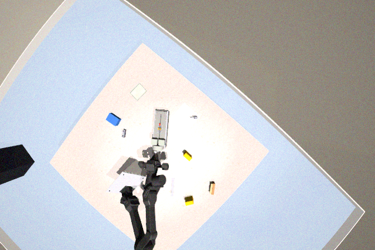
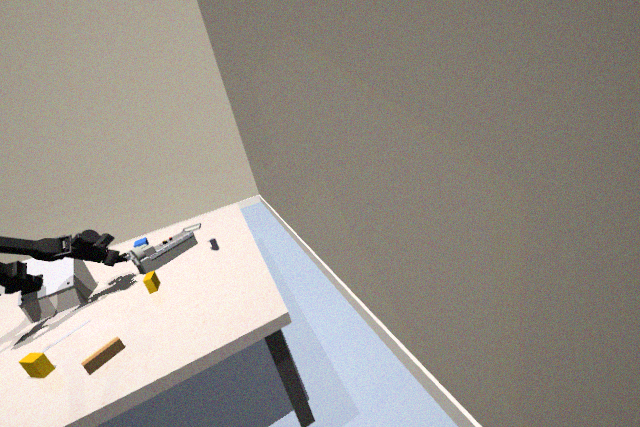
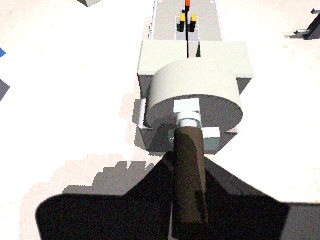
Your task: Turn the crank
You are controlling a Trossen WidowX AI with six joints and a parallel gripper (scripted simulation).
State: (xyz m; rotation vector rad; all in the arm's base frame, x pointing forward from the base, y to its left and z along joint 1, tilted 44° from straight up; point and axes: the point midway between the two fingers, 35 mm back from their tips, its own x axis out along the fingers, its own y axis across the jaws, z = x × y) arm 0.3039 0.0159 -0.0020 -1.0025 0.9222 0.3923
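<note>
Clamped in the gripper (image 1: 155, 152) (image 2: 124, 258) (image 3: 188, 167) by the handle (image 3: 189, 175), at six o'clock from the drum (image 1: 157, 147) (image 2: 135, 258) (image 3: 194, 80) in the wrist view, likely for cranking the pointer (image 1: 159, 124) (image 2: 171, 238) (image 3: 187, 3), at twelve o'clock from the marks (image 1: 159, 129) (image 2: 164, 242) (image 3: 193, 17), back level.

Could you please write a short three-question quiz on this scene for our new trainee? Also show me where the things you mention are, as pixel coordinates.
1. True or false: the red pointer (image 1: 159, 124) (image 3: 187, 3) is level with the brass zero marks (image 1: 159, 129) (image 3: 188, 17).
2. Multiple choice: what is the gripper (image 3: 182, 157) shut on? A) a blue block; B) the brown crank handle (image 3: 189, 175); C) a yellow block.
3. Fill in: the block nearest the machine's crank end is ____.

Key: 1. false; 2. B; 3. yellow (image 1: 187, 156) (image 2: 151, 282).
</note>
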